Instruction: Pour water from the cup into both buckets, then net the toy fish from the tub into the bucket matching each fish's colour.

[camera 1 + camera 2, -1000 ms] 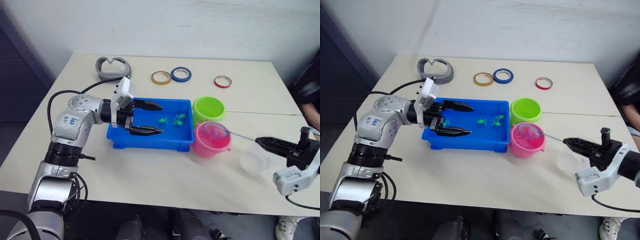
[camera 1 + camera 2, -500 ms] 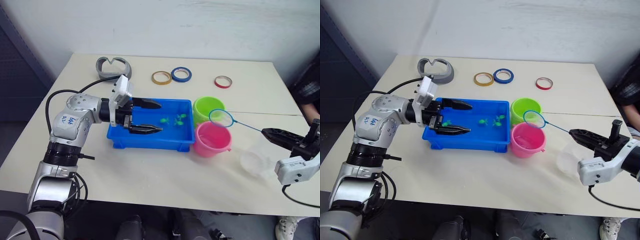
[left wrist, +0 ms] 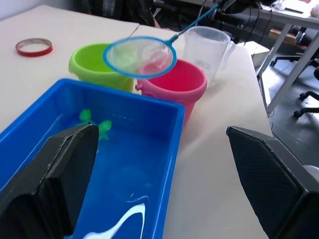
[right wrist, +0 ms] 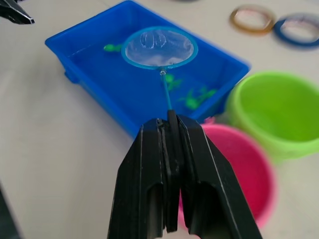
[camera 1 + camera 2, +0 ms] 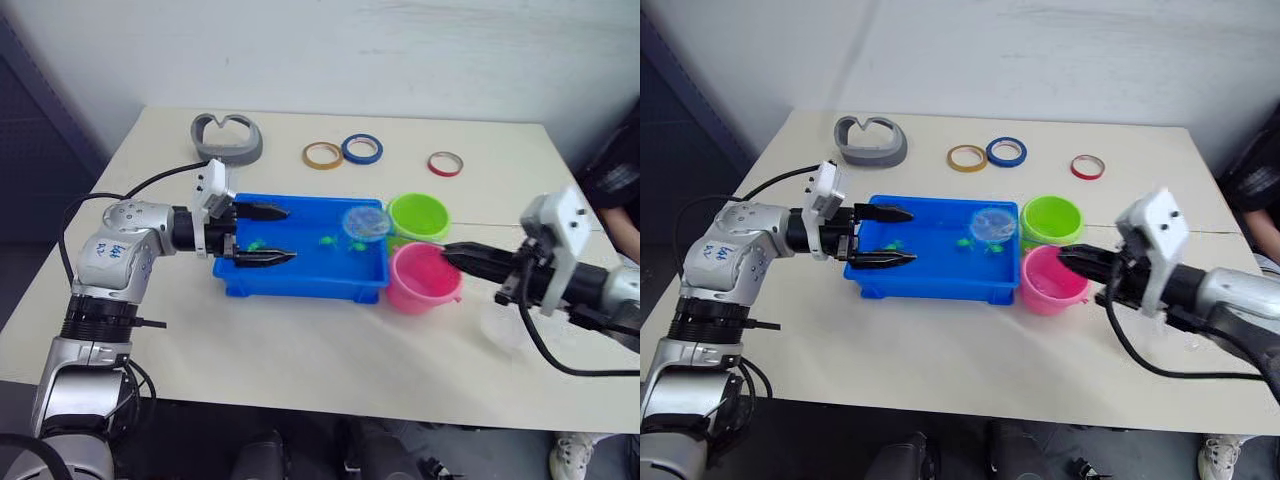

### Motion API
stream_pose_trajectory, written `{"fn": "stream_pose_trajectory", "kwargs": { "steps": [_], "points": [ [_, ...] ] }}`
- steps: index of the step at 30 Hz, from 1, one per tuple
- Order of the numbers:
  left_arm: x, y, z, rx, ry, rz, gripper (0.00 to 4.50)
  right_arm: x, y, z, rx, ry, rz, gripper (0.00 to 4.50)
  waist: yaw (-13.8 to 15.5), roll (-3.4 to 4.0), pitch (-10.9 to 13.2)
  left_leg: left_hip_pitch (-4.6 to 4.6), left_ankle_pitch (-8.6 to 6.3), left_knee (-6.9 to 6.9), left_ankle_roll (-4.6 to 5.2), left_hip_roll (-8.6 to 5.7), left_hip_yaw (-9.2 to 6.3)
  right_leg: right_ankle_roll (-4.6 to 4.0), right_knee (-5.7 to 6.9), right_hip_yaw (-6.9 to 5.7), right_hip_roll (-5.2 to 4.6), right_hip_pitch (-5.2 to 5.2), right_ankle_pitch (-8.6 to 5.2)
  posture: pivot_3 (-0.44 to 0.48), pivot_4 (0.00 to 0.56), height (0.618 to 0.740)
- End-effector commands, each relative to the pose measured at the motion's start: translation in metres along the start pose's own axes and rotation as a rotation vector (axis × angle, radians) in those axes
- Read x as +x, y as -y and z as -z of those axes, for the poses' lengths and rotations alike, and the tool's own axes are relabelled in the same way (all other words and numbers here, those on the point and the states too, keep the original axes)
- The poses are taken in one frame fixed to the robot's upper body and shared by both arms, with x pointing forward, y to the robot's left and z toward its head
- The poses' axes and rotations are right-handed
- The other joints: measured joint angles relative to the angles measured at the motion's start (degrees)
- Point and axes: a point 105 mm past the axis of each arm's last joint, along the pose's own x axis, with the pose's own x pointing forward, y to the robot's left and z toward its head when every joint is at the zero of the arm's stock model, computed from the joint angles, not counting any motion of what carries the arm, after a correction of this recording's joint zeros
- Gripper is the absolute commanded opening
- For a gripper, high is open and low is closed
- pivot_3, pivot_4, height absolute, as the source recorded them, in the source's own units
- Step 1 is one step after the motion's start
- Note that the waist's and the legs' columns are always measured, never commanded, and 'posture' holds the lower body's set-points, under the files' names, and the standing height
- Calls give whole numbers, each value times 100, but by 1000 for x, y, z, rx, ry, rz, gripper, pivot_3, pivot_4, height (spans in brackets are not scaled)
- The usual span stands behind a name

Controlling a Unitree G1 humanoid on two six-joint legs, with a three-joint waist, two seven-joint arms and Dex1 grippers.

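While gripper-held [image 4: 169, 134], net [image 4: 158, 47] over tub [image 4: 99, 79]

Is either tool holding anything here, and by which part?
The right tool is shut on the round blue-rimmed mesh net, gripping the end of its thin handle. The left tool is open, holding nothing.

Tub [image 5: 300, 285] glossy blue plastic; net [image 4: 158, 48] fine translucent mesh; table [image 5: 300, 350] matt.

Buckets: two, one green bucket [image 5: 418, 216], one pink bucket [image 5: 425, 277]
Tub [image 5: 300, 280]: one
Net [image 5: 365, 223]: one
Cup [image 3: 207, 44]: one
Green fish [image 4: 193, 101]: at least three
Tape rings: three, yellow [image 5: 322, 155], blue [image 5: 361, 149], red [image 5: 445, 163]
Grey holder [image 5: 227, 138]: one
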Motion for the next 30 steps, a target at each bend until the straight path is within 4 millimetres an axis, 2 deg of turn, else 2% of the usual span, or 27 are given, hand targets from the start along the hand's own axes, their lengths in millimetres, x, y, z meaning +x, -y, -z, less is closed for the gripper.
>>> {"fn": "stream_pose_trajectory", "kwargs": {
  "steps": [1, 5, 10, 16, 23, 26, 30],
  "points": [
    [-7, 6, -13, 50, 15, -20, 4488, 19, -6, 8, 184, -59, -47, 0, -3, -2, -1, -2, 0, 0, 1, 0, -3, 0, -3, -2, 0, 0, 0, 0, 150, 740],
    [-12, 10, -12, 55, 6, -50, 4488, 35, 5, 13, 323, -124, -23, 0, -6, -2, -1, -12, -1, 1, 3, 0, -7, 0, -5, -6, -3, -5, 0, 0, 150, 740],
    [-14, 12, -12, 69, 11, -100, 4488, 47, 17, 15, 435, -179, -3, 0, -15, -2, -1, -17, -1, 1, 6, 0, -11, 0, -5, -11, -3, -7, 0, 0, 150, 740],
    [-15, 16, -14, 74, 25, -128, 4488, 58, 25, 15, 489, -215, 41, 0, -11, -2, -2, -28, -1, 1, 7, 0, -17, 0, -7, -17, -3, -12, 0, 0, 150, 740],
    [-19, 16, -14, 74, 25, -154, 4488, 56, 33, 13, 466, -215, 113, 0, -11, -2, -2, -55, -1, 3, 8, 0, -36, 0, -8, -35, -4, -24, 0, 0, 150, 740],
    [-18, 16, -14, 73, 27, -150, 4488, 53, 26, 4, 325, -190, 109, 0, -12, -2, -2, -66, -2, 3, 9, 0, -40, 1, -8, -38, -4, -29, 1, 0, 150, 740],
    [-16, 14, -15, 78, 30, -142, 4488, 49, 17, 5, 206, -194, 100, 0, -4, -2, -2, -75, -3, 2, 11, 0, -51, 1, -15, -48, -4, -31, 1, 0, 150, 740]
  ]
}}
